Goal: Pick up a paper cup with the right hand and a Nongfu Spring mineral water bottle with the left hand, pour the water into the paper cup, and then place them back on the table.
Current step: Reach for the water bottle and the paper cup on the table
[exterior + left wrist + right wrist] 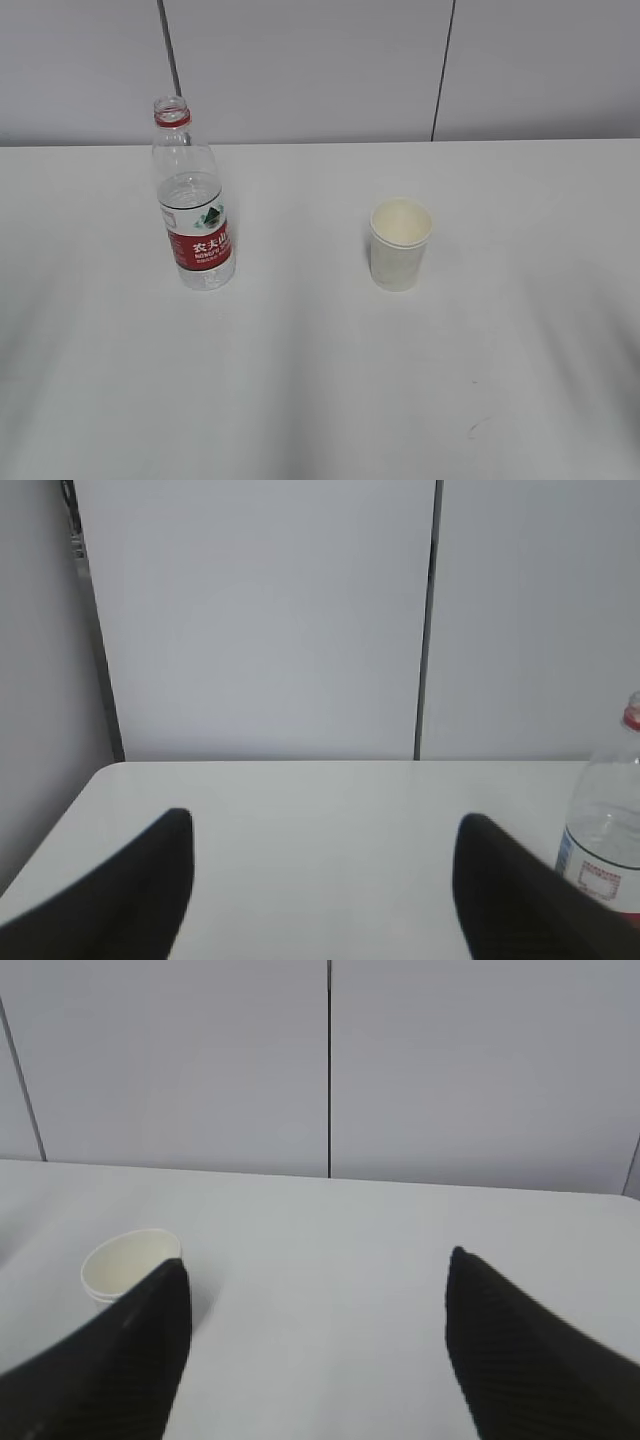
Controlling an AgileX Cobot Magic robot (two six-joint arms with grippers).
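My left pincer (320, 880) is spread, the bottle (606, 825) just beyond its right finger; my right pincer (315, 1345) is spread, the paper cup (125, 1265) behind its left finger.

— Where do things stand on the table (300, 400)?
— The bottle (194, 205) stands upright on the left, the paper cup (399, 245) upright to its right, well apart.
— And behind them?
— A panelled wall (320, 60) beyond the table's far edge.

Pale grey wall panels (300, 70) behind, split by dark vertical seams (443, 70)
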